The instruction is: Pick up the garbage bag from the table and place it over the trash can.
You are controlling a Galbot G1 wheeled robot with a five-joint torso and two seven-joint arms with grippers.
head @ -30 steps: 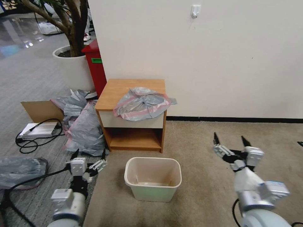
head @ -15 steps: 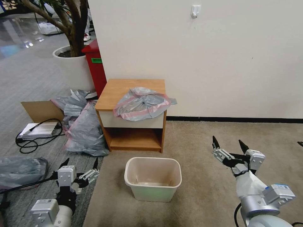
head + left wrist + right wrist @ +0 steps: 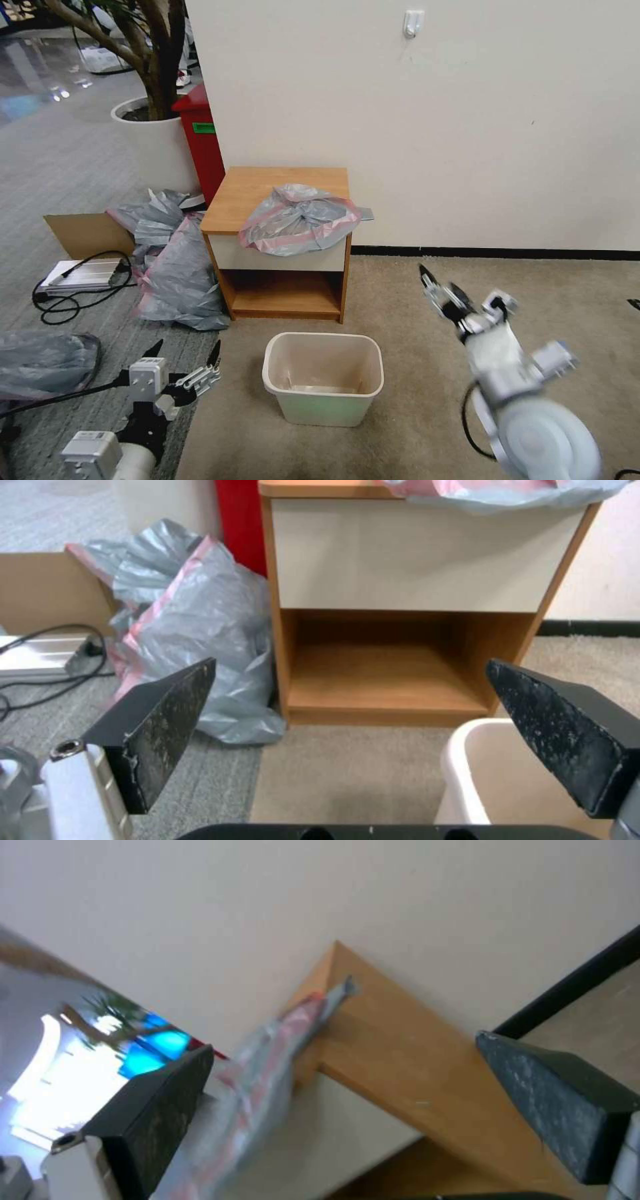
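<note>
The garbage bag (image 3: pixel 300 219), translucent grey with a pink-red band, lies crumpled on the right half of the table (image 3: pixel 257 187) and hangs over its front edge. The cream trash can (image 3: pixel 323 408) stands on the carpet in front of the table. My left gripper (image 3: pixel 185 352) hovers low, left of the can, open; its wrist view shows the table's white drawer (image 3: pixel 413 555), the bag's edge (image 3: pixel 507 492) and the can's rim (image 3: pixel 467 760). My right gripper (image 3: pixel 440 280) is open, twisted, right of the table below its top. Between its fingers (image 3: pixel 153 1120) show the bag (image 3: pixel 267 1060) and the table's side (image 3: pixel 400 1050).
Light grey sacks (image 3: pixel 177 273) are heaped against the table's left side, with cardboard (image 3: pixel 87 233) and a cabled metal box (image 3: pixel 80 273) beyond. A red bin (image 3: pixel 203 147) and white planter (image 3: pixel 153 143) stand behind. Open carpet lies right of the table.
My right arm has swung forward and left toward the table, its gripper rolling over. The left gripper drew back, then shifted slightly right. Bag, table and can have not moved.
</note>
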